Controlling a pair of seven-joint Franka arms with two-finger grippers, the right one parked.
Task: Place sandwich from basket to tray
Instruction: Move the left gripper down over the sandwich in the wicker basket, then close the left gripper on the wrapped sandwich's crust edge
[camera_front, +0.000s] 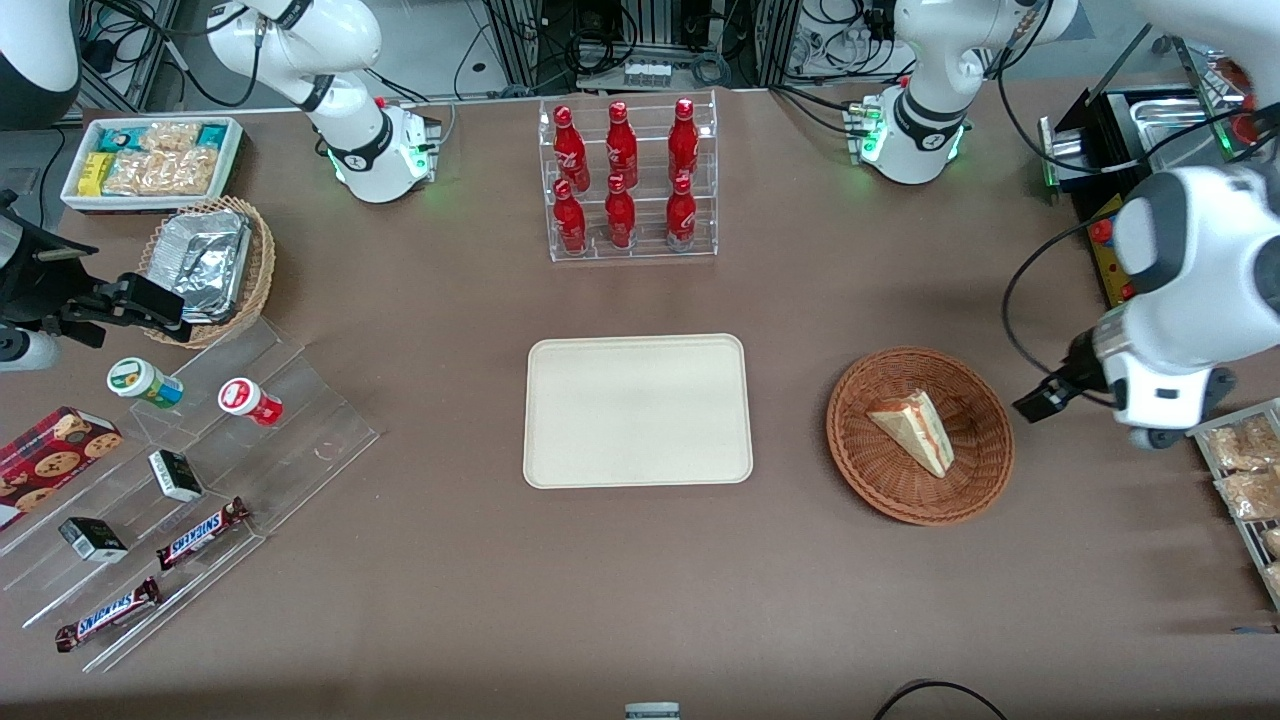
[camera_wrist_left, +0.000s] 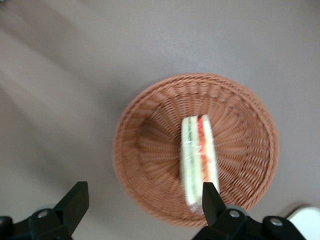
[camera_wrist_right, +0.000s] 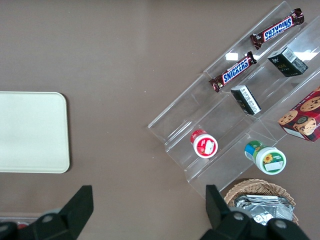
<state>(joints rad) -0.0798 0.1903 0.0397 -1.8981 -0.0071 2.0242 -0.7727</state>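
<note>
My two-finger gripper (camera_wrist_left: 142, 197) hangs above the brown table (camera_front: 450, 600), just off the rim of the round reddish-brown woven wicker basket (camera_front: 880, 480), on the side toward my end of the table. My black fingers (camera_wrist_left: 75, 200) are spread wide apart with nothing between them; in my wrist view one fingertip overlaps the basket's rim and the end of the sandwich.

The small triangular sandwich of pale bread (camera_front: 915, 430) lies inside the basket, its red-orange and green filling layers showing along the cut side.

The flat cream-coloured rectangular plastic tray (camera_front: 560, 450) with rounded corners sits near the middle of the table, apart from the basket and bare. A clear rack of red bottles (camera_front: 622, 180) stands farther from the front camera than the tray.
</note>
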